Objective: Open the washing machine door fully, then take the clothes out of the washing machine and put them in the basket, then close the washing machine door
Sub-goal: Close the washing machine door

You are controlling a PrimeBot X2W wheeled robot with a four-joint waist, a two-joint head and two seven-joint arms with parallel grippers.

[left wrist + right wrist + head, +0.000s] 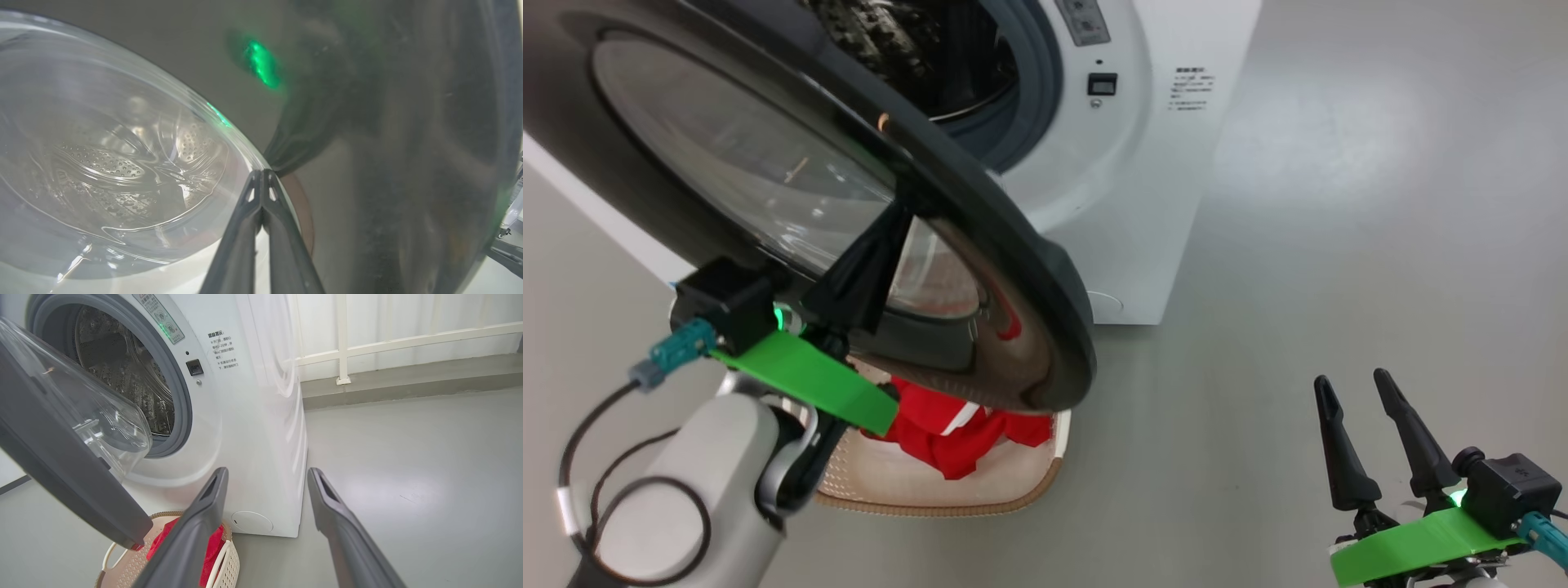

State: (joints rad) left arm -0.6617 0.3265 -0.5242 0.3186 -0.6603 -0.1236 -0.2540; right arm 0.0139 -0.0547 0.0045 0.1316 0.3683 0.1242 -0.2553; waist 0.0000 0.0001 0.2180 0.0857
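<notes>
The washing machine door (1013, 245) is pressed by the left gripper (261, 175), fingers joined and empty, the right gripper (1356, 388) held spread; contact could be lost if the tips are slid along its glossy rim.

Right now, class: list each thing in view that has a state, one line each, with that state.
Round black-rimmed glass washing machine door: open partway, not latched.
White front-loading washing machine: steel drum looks empty where visible.
Cream perforated plastic basket: upright on the floor, below the door.
Bright red fabric clothes: lying in the basket.
Left gripper: shut, tips against the door.
Right gripper: open, empty.
</notes>
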